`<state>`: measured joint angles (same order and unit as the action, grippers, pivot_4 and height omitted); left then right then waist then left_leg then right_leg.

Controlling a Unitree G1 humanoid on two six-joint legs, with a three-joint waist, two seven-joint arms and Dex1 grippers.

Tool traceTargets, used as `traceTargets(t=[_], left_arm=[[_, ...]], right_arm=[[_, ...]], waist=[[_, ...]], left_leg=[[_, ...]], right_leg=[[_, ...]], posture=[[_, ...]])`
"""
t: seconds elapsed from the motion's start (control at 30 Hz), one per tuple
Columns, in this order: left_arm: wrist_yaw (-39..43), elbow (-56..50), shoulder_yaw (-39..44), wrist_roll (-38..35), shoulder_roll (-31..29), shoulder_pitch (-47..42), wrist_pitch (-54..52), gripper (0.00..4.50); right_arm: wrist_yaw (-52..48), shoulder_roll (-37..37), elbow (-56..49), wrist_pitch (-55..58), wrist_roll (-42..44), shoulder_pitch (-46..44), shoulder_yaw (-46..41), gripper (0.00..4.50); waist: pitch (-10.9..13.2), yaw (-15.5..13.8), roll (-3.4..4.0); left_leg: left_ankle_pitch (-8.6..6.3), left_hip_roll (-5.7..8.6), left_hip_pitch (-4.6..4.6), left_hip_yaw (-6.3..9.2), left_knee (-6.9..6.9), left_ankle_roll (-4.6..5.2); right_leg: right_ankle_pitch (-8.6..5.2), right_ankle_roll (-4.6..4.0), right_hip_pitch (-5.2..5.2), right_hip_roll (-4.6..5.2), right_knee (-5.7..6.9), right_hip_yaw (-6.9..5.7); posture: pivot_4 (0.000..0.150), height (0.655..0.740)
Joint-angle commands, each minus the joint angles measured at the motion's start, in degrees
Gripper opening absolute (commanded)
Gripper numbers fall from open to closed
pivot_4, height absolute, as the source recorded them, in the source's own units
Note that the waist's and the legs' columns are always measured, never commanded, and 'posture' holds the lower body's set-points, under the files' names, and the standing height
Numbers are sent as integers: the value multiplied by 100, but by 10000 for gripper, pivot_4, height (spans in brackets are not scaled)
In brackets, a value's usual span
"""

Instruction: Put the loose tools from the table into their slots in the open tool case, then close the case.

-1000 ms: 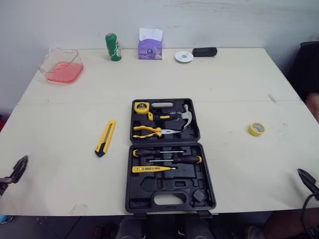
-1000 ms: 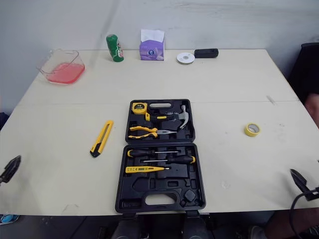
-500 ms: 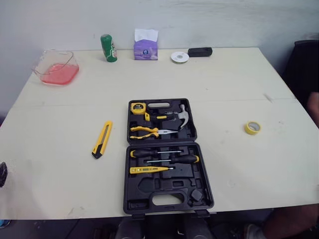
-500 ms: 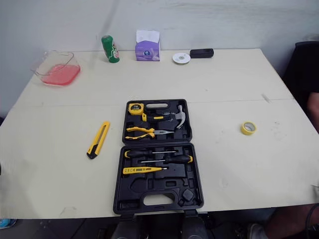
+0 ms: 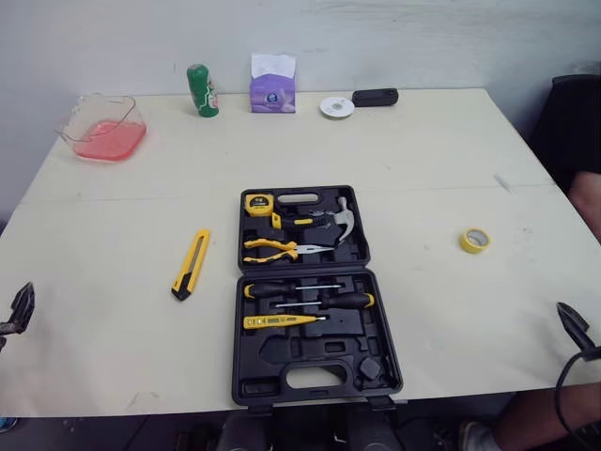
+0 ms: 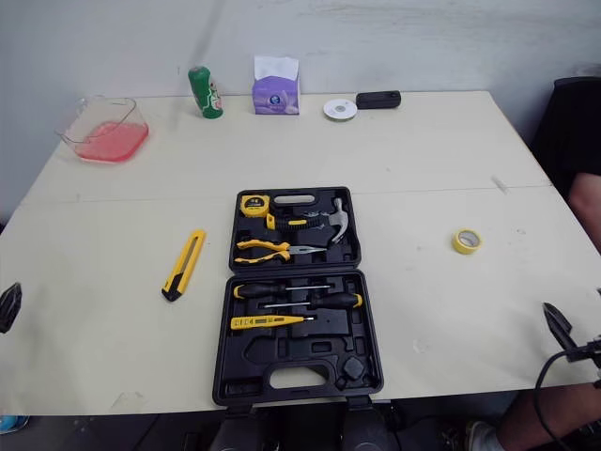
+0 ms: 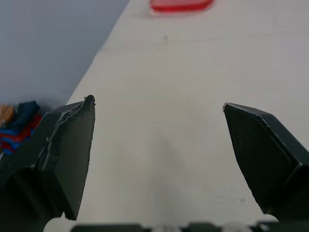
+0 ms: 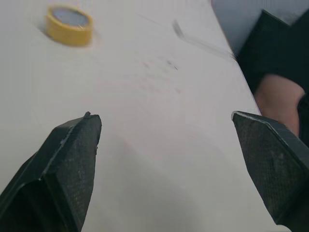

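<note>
utility knife (image 5: pixel 192 263), long axis near-to-far

Table (image 5: pixel 441 160), open tool case (image 5: pixel 282 353), utility knife (image 5: pixel 191 263), tape roll (image 5: pixel 475 241), possibly a can (image 5: pixel 198 90)

A matt, smooth cream table top (image 5: pixel 423 150) carries a black moulded-plastic tool case (image 5: pixel 282 352) with a bright metal hammer head (image 5: pixel 347 218), and ahead of the right gripper (image 8: pixel 162 116), with its finely textured black fingers (image 8: pixel 67 159), lies a smooth yellow tape roll (image 8: pixel 70 24).

The left gripper (image 7: pixel 158 102) and right gripper (image 8: pixel 160 115) have black, wedge-shaped, textured fingers (image 7: pixel 67 150); a black cable (image 5: pixel 557 395) trails the right.
</note>
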<state>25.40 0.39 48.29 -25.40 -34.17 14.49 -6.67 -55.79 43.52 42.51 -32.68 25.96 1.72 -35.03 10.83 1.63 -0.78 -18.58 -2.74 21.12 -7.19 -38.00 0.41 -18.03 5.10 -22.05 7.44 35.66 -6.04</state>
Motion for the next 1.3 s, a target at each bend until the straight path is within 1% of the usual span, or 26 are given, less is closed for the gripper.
traceTargets(t=[0.03, 0.13, 0.33, 0.43, 0.5, 0.63, 0.7, 0.73, 0.77, 0.83, 0.9, 1.0, 1.1, 1.2, 1.3], left_arm=[[150, -359, -56, -113, 2, 57, 58, 44712], [225, -594, -230, -163, 2, 41, -66, 44712], [308, -1647, -677, -742, -25, 102, -1110, 44712], [304, -2059, -822, -948, -84, 122, -1571, 44712], [84, -2408, -1084, -1169, -206, -37, -2238, 44712], [-1026, -3046, -1670, -1764, -504, -820, -4272, 44712], [-1370, -3168, -1889, -1872, -608, -1246, -4943, 44712], [-1580, -3198, -2009, -1919, -643, -1497, -5365, 44712], [-1829, -3203, -2116, -1931, -662, -1753, -5867, 44712], [-2137, -3145, -2271, -2046, -554, -2267, -6590, 44712], [-2473, -3065, -2345, -1917, -396, -2716, -7292, 44712], [-2621, -2949, -2584, -1729, -248, -3214, -7818, 44712], [-2683, -2613, -2965, -1405, -160, -3639, -7941, 44712], [-2612, -2365, -3222, -1142, -222, -3767, -7977, 44712], [-2558, -2177, -3381, -904, -153, -3857, -7796, 44712]], right_arm=[[-266, -68, -675, 433, 314, -5, 128, 45000], [-393, -177, -1229, 824, 460, -28, 288, 45000], [-509, -419, -2590, 1474, 698, 52, 667, 45000], [-539, -467, -3023, 1662, 735, 90, 772, 45000], [-532, -536, -3465, 1848, 837, 9, 903, 45000], [-789, -545, -4381, 2193, 1016, -39, 1300, 45000], [-877, -504, -4675, 2376, 1070, -18, 1426, 45000], [-923, -479, -4827, 2477, 1106, -30, 1494, 45000], [-986, -455, -4948, 2549, 1120, -45, 1557, 45000], [-1129, -405, -5123, 2668, 1129, -80, 1679, 45000], [-1214, -383, -5242, 2758, 1132, -103, 1757, 45000], [-1273, -404, -5383, 2923, 1198, -119, 1811, 45000], [-1385, -418, -5443, 2980, 1214, -141, 1874, 45000], [-1476, -415, -5502, 3010, 1177, -114, 1909, 45000], [-1509, -440, -5604, 3061, 1180, -108, 1940, 45000]], waist=[[0, -2, 0], [0, -7, 0], [2, -14, 3], [2, -15, 3], [2, -16, 3], [3, -53, 5], [3, -80, 5], [4, -101, 6], [4, -132, 6], [5, -150, 4], [5, -160, 4], [6, -161, 2], [7, -176, -1], [8, -165, -1], [9, -166, -3]], left_leg=[[0, 0, 0, 0, 0, 0], [0, 0, 6, 2, 0, 1], [-1, 1, 8, 4, 0, 6], [3, 1, 12, 4, 0, 5], [7, 2, 12, 3, 0, 11], [7, 5, 11, 10, 0, 15], [10, 4, 11, 15, 0, 11], [34, 5, 11, 15, 0, -2], [39, 6, 13, 14, 1, 5], [39, 7, 18, 10, 1, 8], [41, 10, 21, 8, 0, 10], [42, 9, 20, 7, 0, 8], [46, 10, 25, 5, 0, 2], [48, 8, 25, 1, 0, 0], [47, 4, 26, -3, 0, -2]], right_leg=[[0, 0, 0, 0, 0, 0], [0, 0, -4, 0, 0, -1], [0, 0, -6, 2, 3, -1], [0, 0, -9, 0, 4, -1], [0, 0, -9, 0, 4, -1], [0, 0, -9, 1, 18, 0], [0, 0, -10, -2, 21, 0], [0, -1, -11, -3, 22, -1], [0, -1, -13, -4, 22, -1], [0, 0, -18, -6, 21, 2], [0, 0, -21, -6, 21, 3], [0, 0, -22, -13, 22, 4], [0, 0, -30, -21, 26, 5], [0, 0, -33, -28, 27, 10], [0, 0, -38, -32, 27, 13]], posture=[[1500, 7400], [1500, 7400], [1500, 7400], [1500, 7400], [1500, 7400], [1500, 7400], [1500, 7400], [1500, 7400], [1500, 7400], [1500, 7400], [1500, 7400], [1500, 7400], [1500, 7400], [1500, 7400], [1500, 7400]])
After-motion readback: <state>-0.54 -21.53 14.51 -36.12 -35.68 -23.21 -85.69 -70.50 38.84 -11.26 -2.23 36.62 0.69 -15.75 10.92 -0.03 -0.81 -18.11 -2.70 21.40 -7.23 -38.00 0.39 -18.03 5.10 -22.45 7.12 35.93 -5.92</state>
